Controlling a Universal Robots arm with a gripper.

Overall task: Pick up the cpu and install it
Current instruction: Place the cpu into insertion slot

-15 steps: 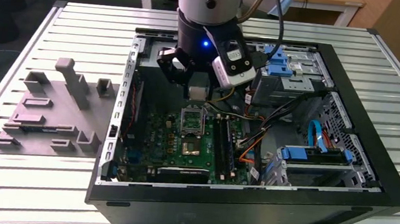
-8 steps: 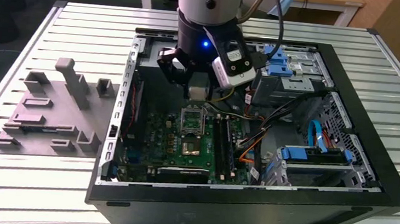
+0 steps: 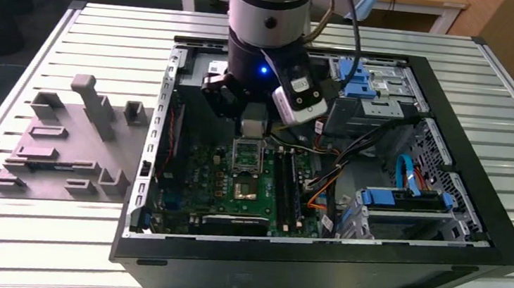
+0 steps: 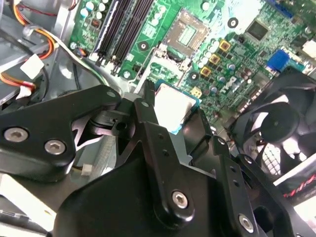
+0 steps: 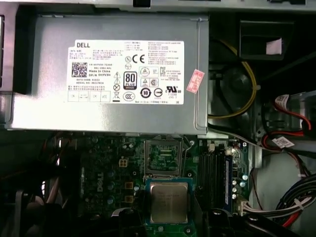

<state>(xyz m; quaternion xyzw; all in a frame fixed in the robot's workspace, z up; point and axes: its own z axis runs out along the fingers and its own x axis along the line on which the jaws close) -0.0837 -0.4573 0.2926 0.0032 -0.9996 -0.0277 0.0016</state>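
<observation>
The cpu (image 4: 172, 102) lay flat between the gripper's (image 4: 174, 116) fingers, which looked clamped on its opposite edges, though the contact itself was hard to make out. It hung above the motherboard (image 5: 106, 173), just short of the open socket (image 5: 162, 159), on the side toward the grey power supply (image 5: 108, 69). Its edges ran square to the socket's frame. Memory slots (image 5: 217, 175) flanked the socket on one side. A black fan (image 4: 276, 123) sat off the other side, probably out of the way.

Gripper (image 5: 170, 217) with cpu (image 5: 169, 200) has clear room over the open socket (image 5: 162, 157); power supply (image 5: 49, 74) and memory sticks (image 5: 216, 173) flank it.
</observation>
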